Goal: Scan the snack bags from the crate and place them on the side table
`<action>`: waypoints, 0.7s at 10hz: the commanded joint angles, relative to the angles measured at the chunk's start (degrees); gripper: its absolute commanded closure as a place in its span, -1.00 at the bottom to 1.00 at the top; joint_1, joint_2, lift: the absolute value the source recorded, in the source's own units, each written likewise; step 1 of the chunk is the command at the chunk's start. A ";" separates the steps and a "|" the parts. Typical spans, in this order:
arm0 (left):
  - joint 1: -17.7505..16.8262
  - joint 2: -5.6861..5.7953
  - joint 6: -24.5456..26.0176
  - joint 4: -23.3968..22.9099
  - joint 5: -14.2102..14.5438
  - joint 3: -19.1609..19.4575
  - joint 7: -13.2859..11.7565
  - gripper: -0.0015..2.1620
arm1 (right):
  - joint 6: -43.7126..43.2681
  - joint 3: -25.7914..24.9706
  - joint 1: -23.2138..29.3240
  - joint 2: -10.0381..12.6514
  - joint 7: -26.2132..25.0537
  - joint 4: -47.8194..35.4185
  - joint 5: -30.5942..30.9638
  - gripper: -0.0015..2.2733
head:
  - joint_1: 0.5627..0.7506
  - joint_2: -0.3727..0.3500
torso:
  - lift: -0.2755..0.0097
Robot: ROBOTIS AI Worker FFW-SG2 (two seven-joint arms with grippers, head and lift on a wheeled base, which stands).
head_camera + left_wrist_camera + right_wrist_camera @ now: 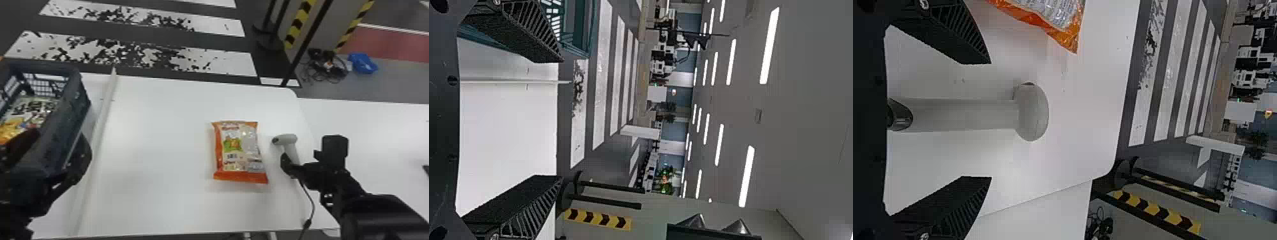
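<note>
An orange snack bag lies flat on the white table. Just right of it is the light grey scanner, its handle toward my right gripper. In the right wrist view the right gripper stands open, with the scanner between its spread fingers and touching neither. My left gripper is beside the dark blue crate, which holds more snack bags. The left wrist view shows the left gripper open, nothing between its fingers.
A raised white strip runs along the table between crate and bag. Another white table surface adjoins on the right. The scanner's cable hangs toward the front edge. Beyond stand a striped barrier and black posts.
</note>
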 commanded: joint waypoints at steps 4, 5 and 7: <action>0.36 -0.74 -1.78 1.42 0.00 0.26 -0.62 -0.97 | 4.97 3.34 -9.10 -3.22 2.03 10.89 0.32 -0.85 | 0.41 -0.53 | 0.36; 0.36 -0.82 -1.78 1.42 0.00 0.26 -0.62 -0.97 | 4.97 3.70 -10.77 -3.31 2.56 13.17 0.41 -0.62 | 0.41 -0.53 | 0.36; 0.36 -0.82 -2.13 1.69 0.00 0.35 -0.62 -0.97 | 4.97 5.28 -12.79 -4.01 2.74 15.46 1.20 0.57 | 0.41 -0.54 | 0.36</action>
